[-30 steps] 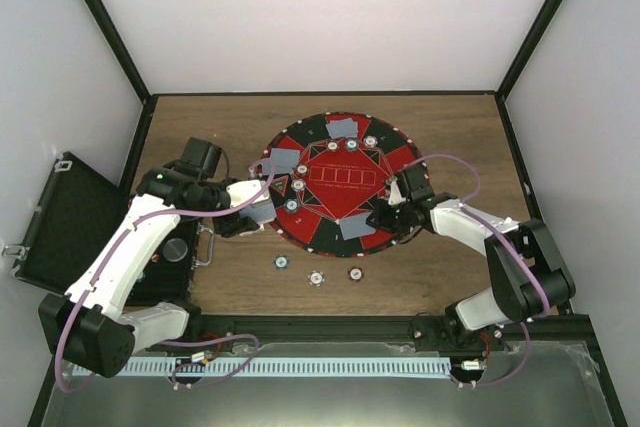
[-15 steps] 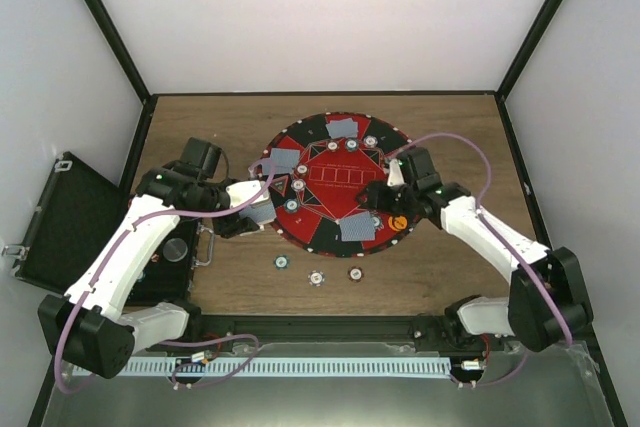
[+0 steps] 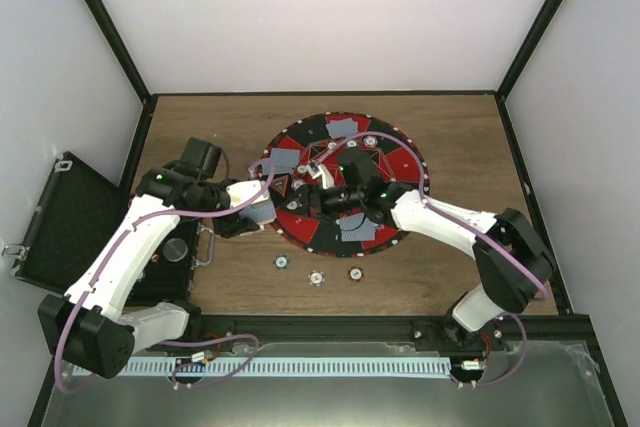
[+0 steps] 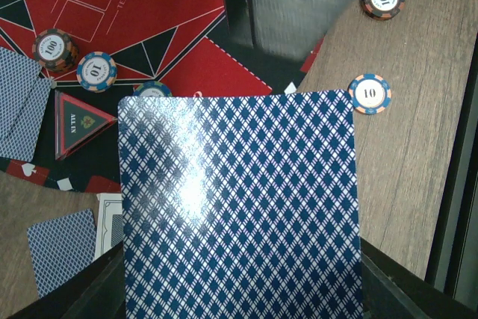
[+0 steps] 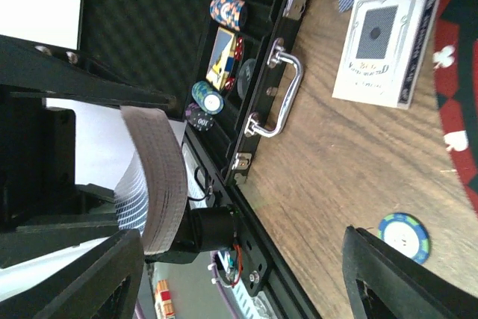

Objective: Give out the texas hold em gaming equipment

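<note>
Funnily, only the right wrist view shows the card deck (image 5: 164,169) edge-on, clamped in the left gripper (image 3: 256,213). The right gripper (image 5: 239,259) gapes empty above the left half of the felt mat (image 3: 400,162), and three chips (image 3: 316,276) lie on the wooden table (image 3: 450,137) off its near rim.

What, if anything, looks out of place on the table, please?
Three poker chips lie on bare wood, off the near edge of the round red mat where the other chips sit. They look stray, though they may simply await placing.
</note>
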